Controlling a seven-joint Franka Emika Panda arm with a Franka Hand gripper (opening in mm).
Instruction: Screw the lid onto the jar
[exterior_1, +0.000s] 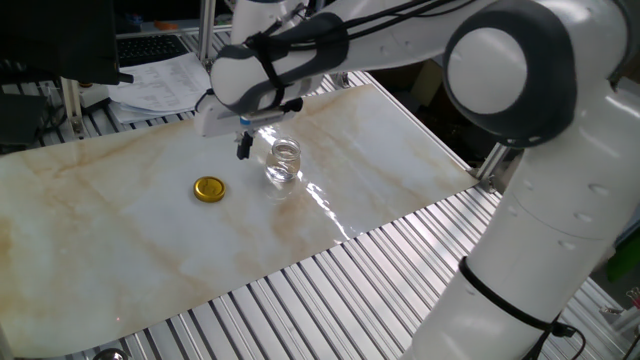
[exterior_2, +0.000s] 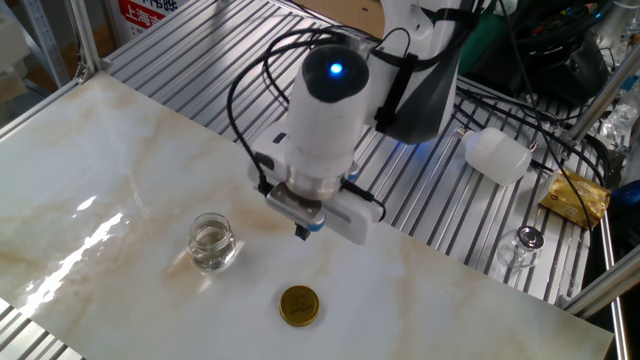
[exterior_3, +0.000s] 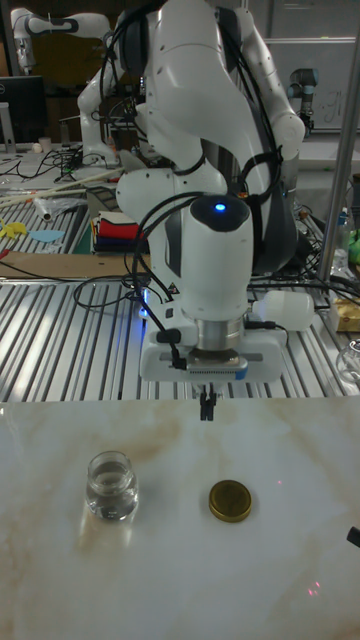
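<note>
Gripper (exterior_3: 207, 405) above marble tabletop (exterior_2: 100, 150), fingers apparently pressed together, holding nothing; tips small and dark, gap hard to judge. Lid (exterior_2: 300, 305) flat on tabletop, apart from jar (exterior_2: 212, 243). Jar upright, open-mouthed, glass outline faint against glare. Arm's upper links cut off by frame edges.

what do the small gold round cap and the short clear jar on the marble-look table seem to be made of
The small gold round cap looks like thin metal with a shiny brassy finish; its rim catches light. The short clear jar looks like glass: see-through, with bright glints, though clear plastic cannot be ruled out.
</note>
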